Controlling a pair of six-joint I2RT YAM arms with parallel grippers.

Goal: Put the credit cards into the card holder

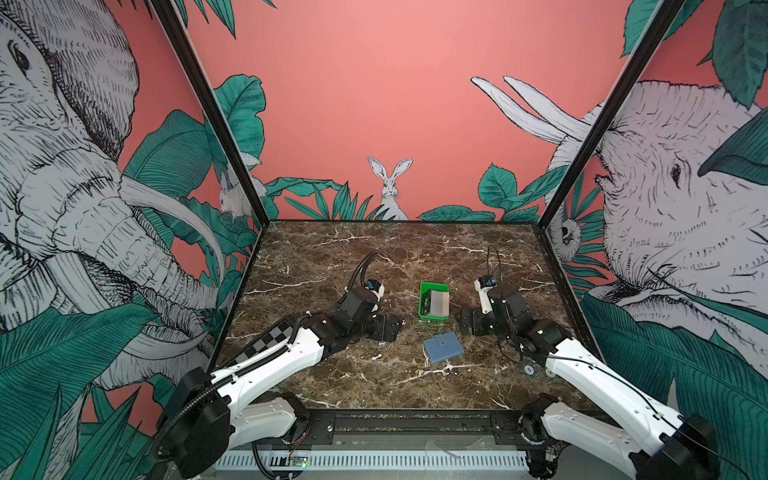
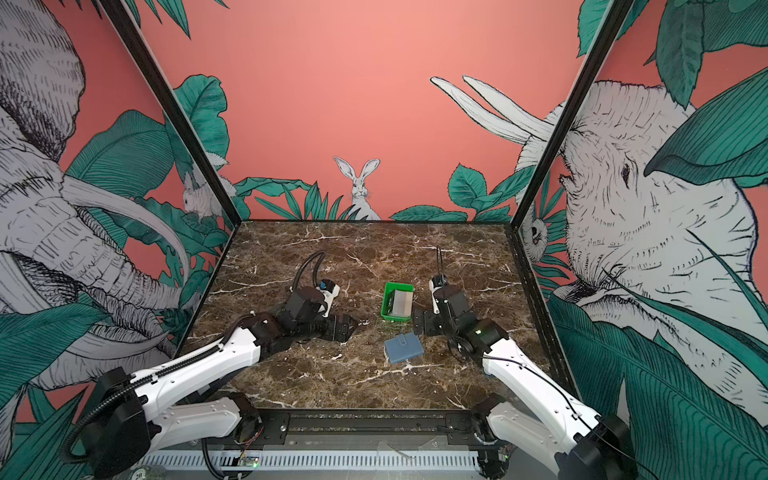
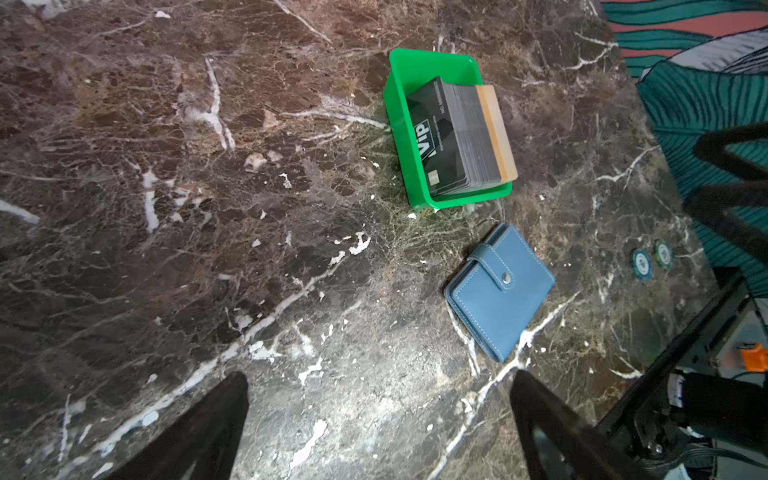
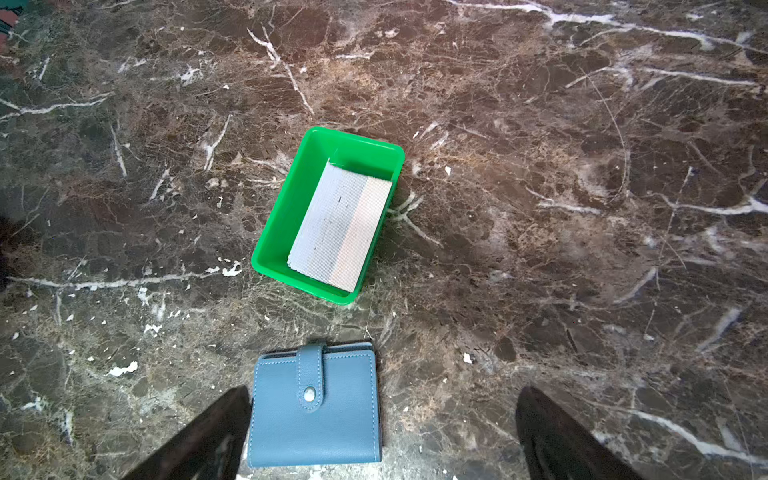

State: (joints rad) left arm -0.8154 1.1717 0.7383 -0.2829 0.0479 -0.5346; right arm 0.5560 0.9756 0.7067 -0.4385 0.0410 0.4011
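Left fingers (image 3: 208,432) and right fingers (image 4: 552,436) gape empty over my counter (image 1: 332,257), credit cards (image 1: 439,302) in the green tray (image 1: 434,286) just up-frame of the card holder (image 1: 443,346).

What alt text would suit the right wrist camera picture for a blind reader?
A blue card holder lies snapped shut on a marble table, by the open fingers of the right gripper. Beyond it, a green tray holds a stack of credit cards standing on edge.

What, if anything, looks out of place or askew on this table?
Little. The cards stand packed in the green tray; the wallet lies shut, turned slightly askew to it. One oddity: two small round discs lying near the right arm.
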